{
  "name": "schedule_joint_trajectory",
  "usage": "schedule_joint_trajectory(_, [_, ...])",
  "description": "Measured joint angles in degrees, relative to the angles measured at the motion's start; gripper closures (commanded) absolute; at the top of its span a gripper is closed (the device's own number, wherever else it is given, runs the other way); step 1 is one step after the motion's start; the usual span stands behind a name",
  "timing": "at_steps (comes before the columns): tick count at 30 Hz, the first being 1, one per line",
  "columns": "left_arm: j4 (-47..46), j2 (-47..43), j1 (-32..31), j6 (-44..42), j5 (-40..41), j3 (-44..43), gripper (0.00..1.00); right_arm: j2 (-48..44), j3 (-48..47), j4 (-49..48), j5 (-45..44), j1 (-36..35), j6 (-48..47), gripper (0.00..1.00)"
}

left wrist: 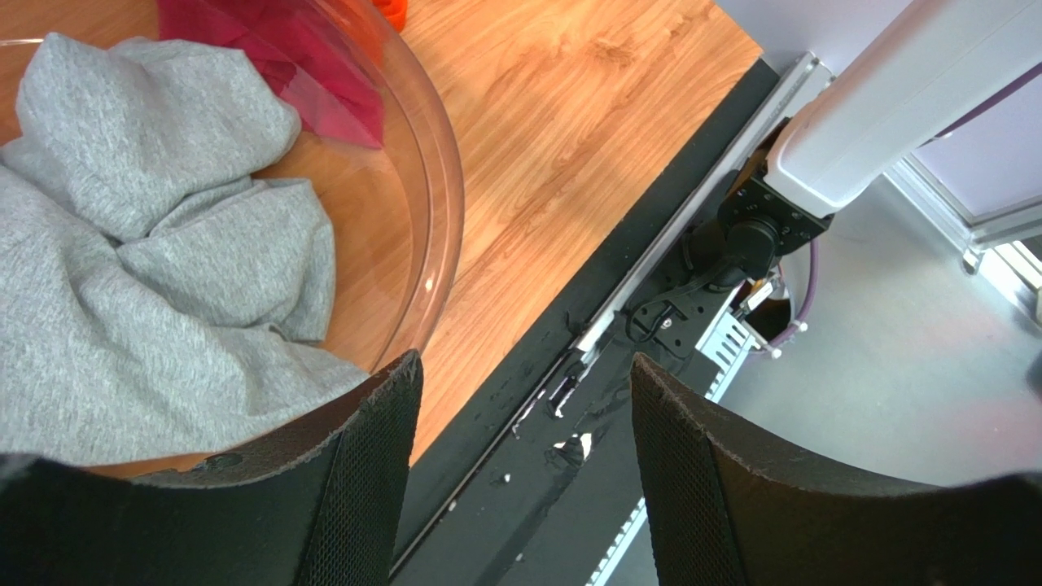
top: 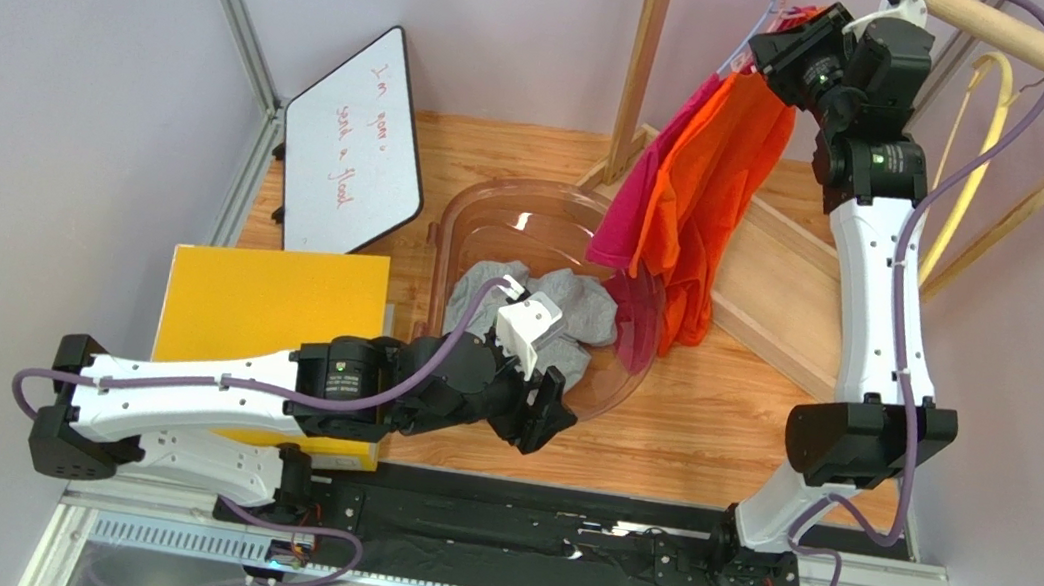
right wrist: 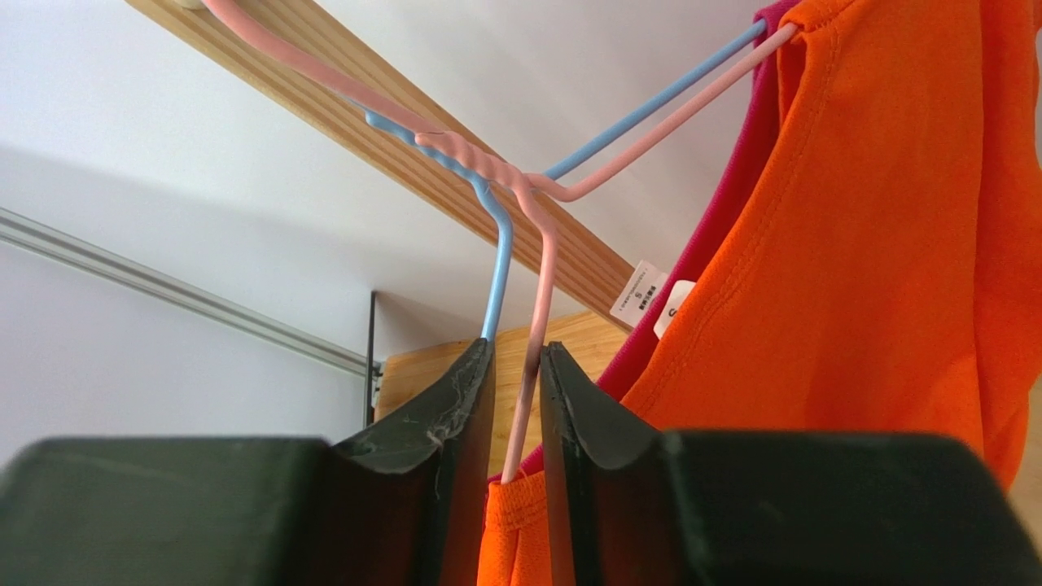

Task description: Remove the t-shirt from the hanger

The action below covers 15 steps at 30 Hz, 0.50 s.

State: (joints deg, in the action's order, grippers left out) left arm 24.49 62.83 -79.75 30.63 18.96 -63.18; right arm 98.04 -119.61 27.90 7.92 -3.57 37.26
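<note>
An orange t-shirt (top: 717, 183) (right wrist: 881, 244) hangs on a pink wire hanger (right wrist: 538, 305) hooked over the wooden rail (right wrist: 404, 134). Behind it a magenta shirt (top: 640, 195) (right wrist: 709, 250) hangs on a blue hanger (right wrist: 499, 256). My right gripper (top: 780, 47) (right wrist: 516, 348) is raised at the orange shirt's collar. Its jaws stand narrowly apart around the pink hanger's wire and a fold of orange collar, with a small gap showing beside the wire. My left gripper (top: 542, 417) (left wrist: 526, 366) hovers open over the near rim of the clear bowl (left wrist: 447, 208), holding nothing.
A grey garment (top: 572, 307) (left wrist: 147, 244) lies in the clear bowl (top: 493, 214). A whiteboard (top: 352, 135) and a yellow pad (top: 269, 305) sit at the left. The wooden rack's base (top: 787, 283) lies under the shirts. A yellow hanger (top: 980, 142) hangs at the right.
</note>
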Motion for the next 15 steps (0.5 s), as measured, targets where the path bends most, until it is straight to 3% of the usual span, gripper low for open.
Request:
schedule_joint_trajectory(11, [0.11, -0.07, 0.39, -0.42, -0.92, 0.0, 0.32, 0.13, 4.52, -2.89, 0.0, -0.61, 0.37, 0.82])
schedule_joint_trajectory(15, [-0.31, -0.09, 0.42, -0.74, -1.51, 0.0, 0.32, 0.13, 5.2, -3.28, -0.48, -0.63, 0.04, 0.98])
